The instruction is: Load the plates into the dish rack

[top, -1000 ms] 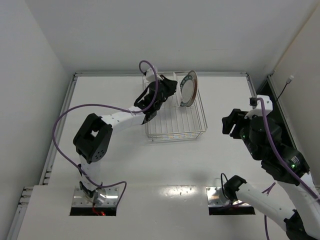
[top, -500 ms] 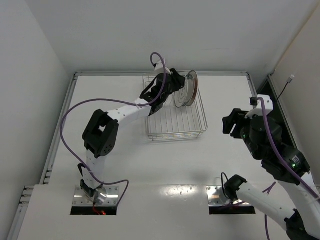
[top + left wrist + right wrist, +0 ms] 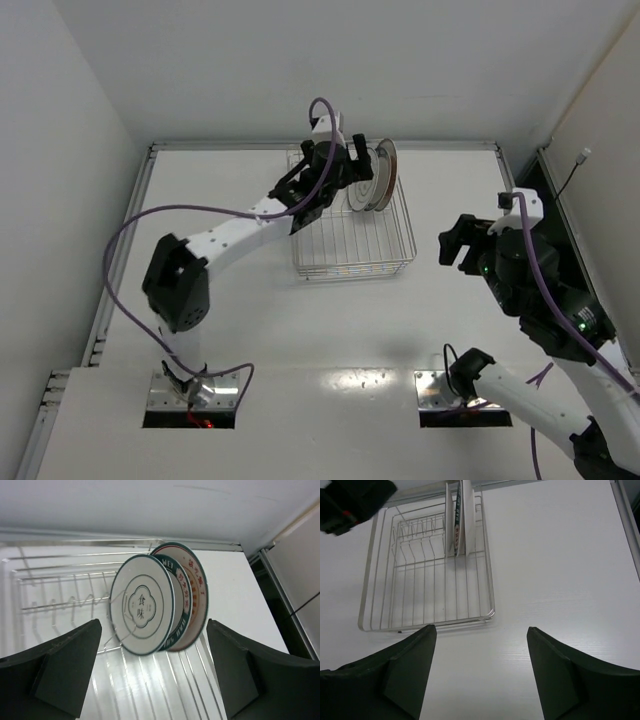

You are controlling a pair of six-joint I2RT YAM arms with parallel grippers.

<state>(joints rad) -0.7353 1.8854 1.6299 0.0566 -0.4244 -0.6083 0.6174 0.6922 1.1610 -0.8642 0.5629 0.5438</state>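
Three plates stand upright side by side in the dish rack (image 3: 65, 569): a whitish one (image 3: 142, 611) nearest me, a dark blue-green lettered one (image 3: 184, 592) behind it, and a pinkish-brown one (image 3: 201, 587) at the back. My left gripper (image 3: 154, 630) is open just in front of them, touching none. From above, the plates (image 3: 376, 178) sit at the far right of the dish rack (image 3: 350, 272), with the left gripper (image 3: 350, 165) beside them. My right gripper (image 3: 452, 245) hangs open and empty over bare table right of the rack. In the right wrist view, the right gripper (image 3: 481, 629) is below the rack (image 3: 490, 580).
The rack's near and left slots hold nothing. A raised rail (image 3: 320, 146) runs along the table's far edge. A dark gap and side wall (image 3: 545, 195) lie to the right. In the right wrist view, the left arm's black head (image 3: 355, 500) shows at the top left.
The left gripper carried the whitish plate right to the other two, opened and let it go; it now stands in the rack. The right gripper's fingers spread a little wider.
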